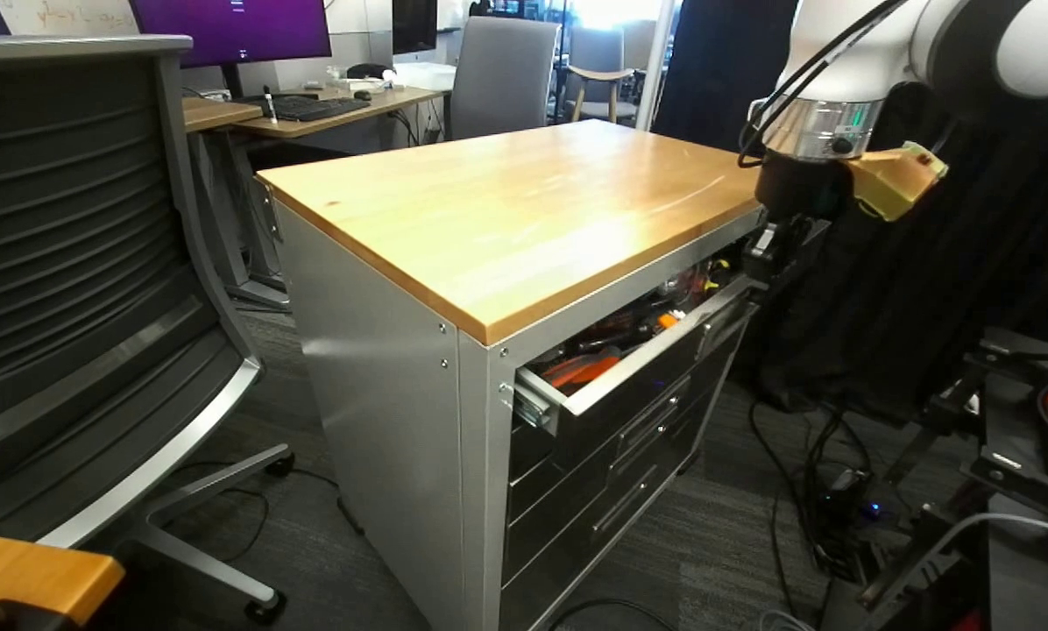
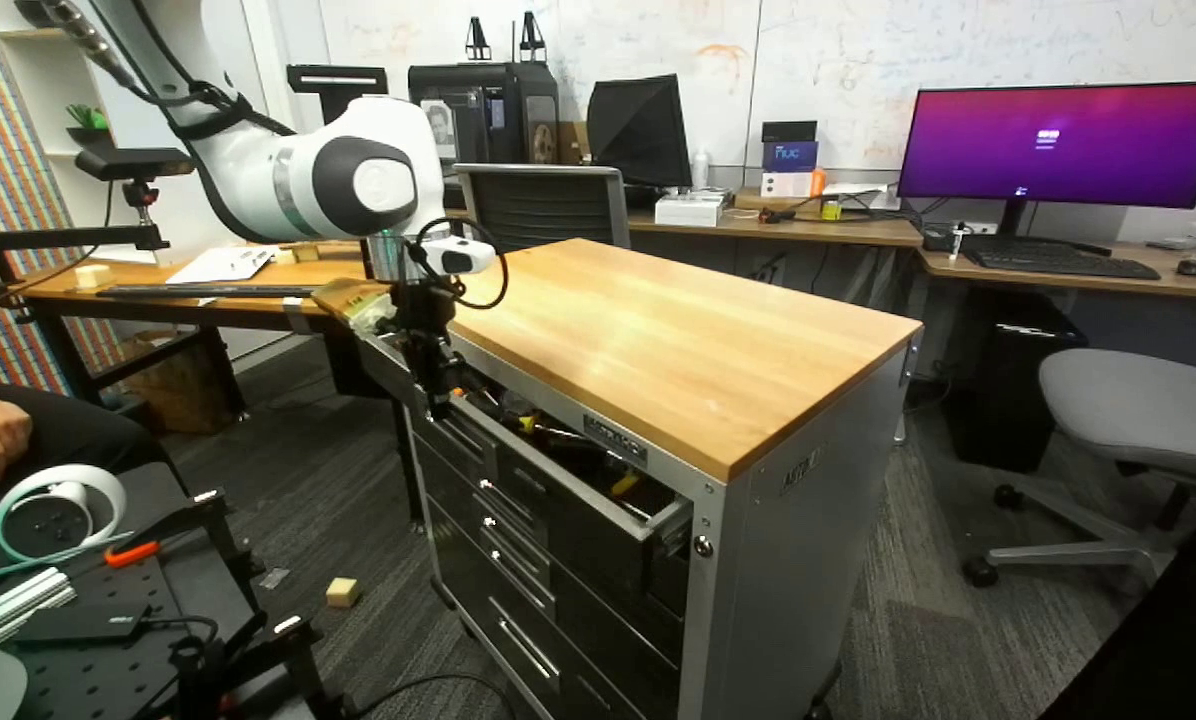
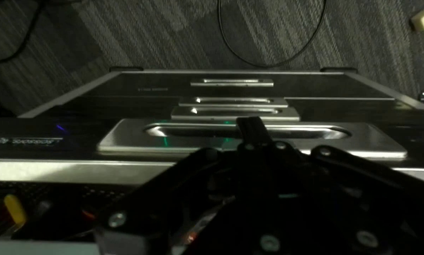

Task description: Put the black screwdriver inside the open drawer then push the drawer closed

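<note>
Light streaks the wooden tabletop [image 1: 524, 210] of a metal cabinet [image 1: 384, 394], and look, its uppermost drawer [image 1: 629, 368] stands partly out in both exterior views! Patterned grey carpet [image 1: 708, 543] spreads all around; a mesh-backed chair [image 1: 68, 263] sits near the cabinet, and behind, a desk [image 2: 1173, 283] carries a purple-lit monitor [image 2: 1068, 140] before a scribbled whiteboard [image 2: 838, 50]. Right at the drawer's front edge we have the gripper [image 3: 254, 129], fingers pointing down, tips together as the wrist view has it, overlapping the silver pull [image 3: 190, 142]; whether they touch it, I cannot tell.

Over in an exterior view, an orange-handled tool [image 1: 587, 366] shows near the drawer's end. In an exterior view we also get a seated person [image 2: 88, 420], a white ring-shaped controller [image 2: 50, 525] and a pale yellow block [image 2: 342, 592] on the carpet (that block peeks into the corner of the wrist view too). Lettering [image 3: 24, 141] on the drawer's front appears in the wrist view, blurred past reading, and a yellow handle [image 3: 15, 210] glints in the drawer at lower left.

And the black screwdriver? I cannot pick it out: the tools in the drawer sink into one dark tangle, and the gripper covers part of the drawer from the wrist camera. The robot arm [image 2: 358, 190] runs out of frame in both exterior views, the person is cut off by the left edge, and a black curtain [image 1: 909, 315] makes the gripper's outline hard to follow.
</note>
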Robot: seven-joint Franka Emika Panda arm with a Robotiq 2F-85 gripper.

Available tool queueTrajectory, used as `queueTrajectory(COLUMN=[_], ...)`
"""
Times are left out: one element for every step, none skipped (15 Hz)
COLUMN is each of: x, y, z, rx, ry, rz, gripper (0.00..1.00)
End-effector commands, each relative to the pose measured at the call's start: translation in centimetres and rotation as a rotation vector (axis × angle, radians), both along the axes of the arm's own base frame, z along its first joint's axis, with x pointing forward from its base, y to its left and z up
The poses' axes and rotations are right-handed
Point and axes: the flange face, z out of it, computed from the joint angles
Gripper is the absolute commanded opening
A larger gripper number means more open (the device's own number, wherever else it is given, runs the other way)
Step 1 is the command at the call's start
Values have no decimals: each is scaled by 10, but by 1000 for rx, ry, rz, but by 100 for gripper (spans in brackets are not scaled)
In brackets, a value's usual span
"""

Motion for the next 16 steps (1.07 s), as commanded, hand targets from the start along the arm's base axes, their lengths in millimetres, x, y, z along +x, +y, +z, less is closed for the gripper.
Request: queueTrajectory(x=[44,46,47,45,41,36,32,30,28,25,20,15,10,9,5,4], y=[14,14,14,15,15,15,14,14,15,18,24,31,42,54,66,79], z=[12,13,12,13,16,25,34,46,61,71,82,97,113,131,149,164], rx=[-8,-11,-13,-15,-9,-2,0,1,2,-4,-15,-19,-17,-16,-11,-10], ry=[-172,-194,-207,-210,-210,-217,-232,-253,-282,-290,-268,-246,-217,-203,-164,-138], rz=[1,-3,-8,-12,-16,-24,-25,-29,-28,-20,2,33,60,74,93,105], gripper=[0,0,0,0,0,0,0,0,0,0,26,27,32,41,48,57])
